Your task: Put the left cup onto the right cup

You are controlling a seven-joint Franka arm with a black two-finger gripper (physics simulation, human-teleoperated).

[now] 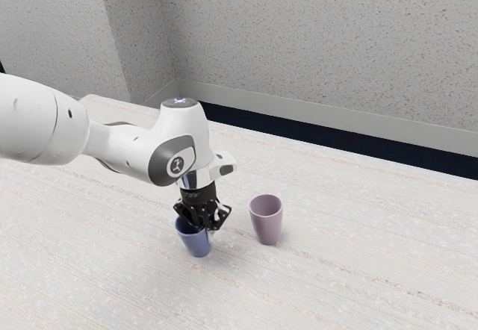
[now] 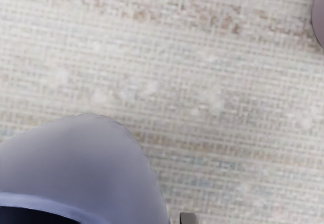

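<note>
Tool: my tool hangs from the wrist, pointing straight down, right at the rim of the blue cup.
Tool state: I cannot tell whether it is spread or pinching; its tips sit low against the cup's mouth, black against the dark inside.
Blue cup: upright, mouth up, on the exterior view's left of the two cups. Its rim is directly under my hand. I cannot tell whether its base rests on the desk or is just off it.
Blue cup from my wrist: it looms as a large blurred blue shape just under my hand, with the dark inside of its mouth at the picture's lower edge.
Pink cup: upright, mouth up, standing on the desk at the exterior view's right of the blue cup, near it but apart, with bare desk between them.
Pink cup from my wrist: a thin pale sliver of it at the picture's edge, well away from the blue cup.
Stacking: the blue cup is beside the pink cup, not on it.
Arm: my white arm comes in from the exterior view's left and bends down at the wrist above the blue cup.
Desk: pale, faintly streaked surface carrying both cups.
Backdrop: grey speckled walls meeting in a corner, with a dark strip along their foot.
</note>
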